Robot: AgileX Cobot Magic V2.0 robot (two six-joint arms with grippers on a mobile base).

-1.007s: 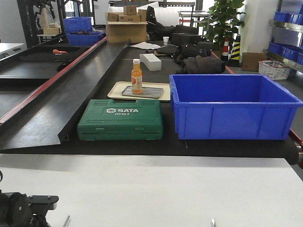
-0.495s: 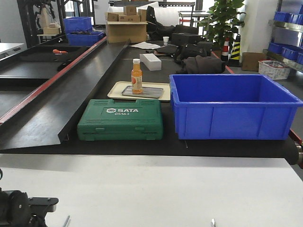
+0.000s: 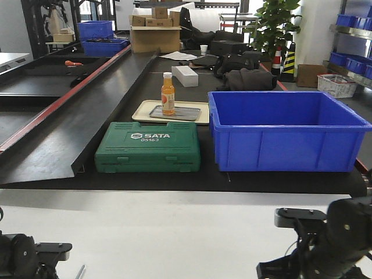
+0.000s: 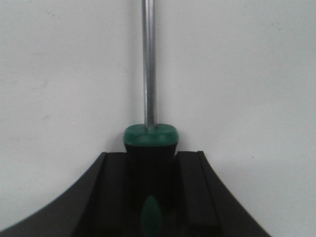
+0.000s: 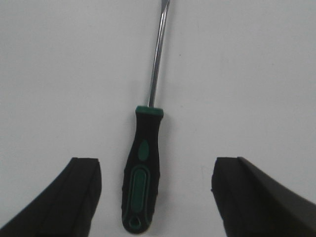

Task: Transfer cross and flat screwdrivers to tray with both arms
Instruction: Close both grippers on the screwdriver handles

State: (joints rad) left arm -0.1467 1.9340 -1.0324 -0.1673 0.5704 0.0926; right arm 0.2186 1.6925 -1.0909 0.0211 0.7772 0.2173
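Left gripper (image 4: 150, 168) is clamped on one green-and-black rubber-handled steel screwdriver (image 4: 149, 98) over the white tabletop (image 4: 247, 74). Right gripper (image 5: 155, 195) gapes wide astride the matching screwdriver (image 5: 143, 168) lying flat; bring it down centred on the handle's thick middle before closing. Dull grey metal tray (image 3: 187, 114) sits well ahead.

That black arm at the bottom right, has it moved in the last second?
Yes. The right arm has come into the front view at the lower right, below the blue bin, where only the white table showed before.
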